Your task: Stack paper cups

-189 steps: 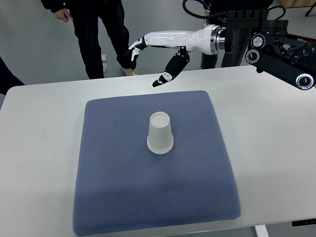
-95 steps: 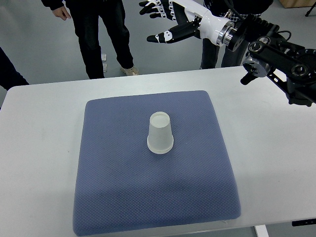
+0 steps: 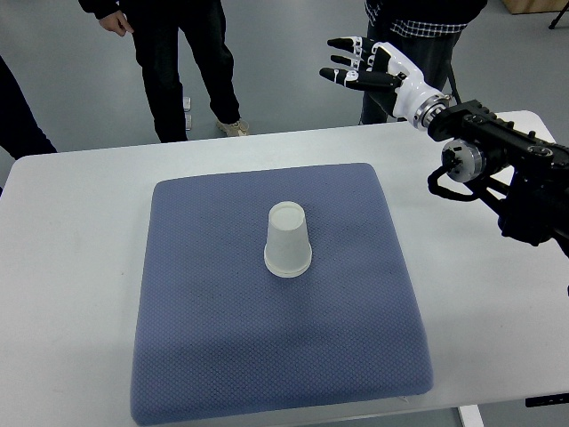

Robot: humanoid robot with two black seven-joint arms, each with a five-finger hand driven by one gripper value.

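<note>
Reaching in from the right edge, the right arm (image 3: 498, 169) is seen above the far right part of the white table (image 3: 71, 267), and the right hand (image 3: 373, 67) is held up beyond the table's far edge. The fingers (image 3: 348, 60) are spread and extended, and nothing is held in them.

Well apart from the hand, below and to its left in the top view, a white paper cup (image 3: 288, 240) is set upside down, with its wide rim resting on a blue-grey mat (image 3: 222, 356). Whether a single cup or a nested stack is present cannot be told. The cup is placed near the middle of the mat, slightly toward the far side. The mat is laid flat on the table and covers most of its centre.

Behind the hand, past the table's far edge, the dark trousers of a standing person (image 3: 178, 62) are seen to the left, and a second person (image 3: 418, 18) in a checked shirt is partly visible just beside the hand. A dark sleeve (image 3: 18, 111) is seen at the left edge.
</note>
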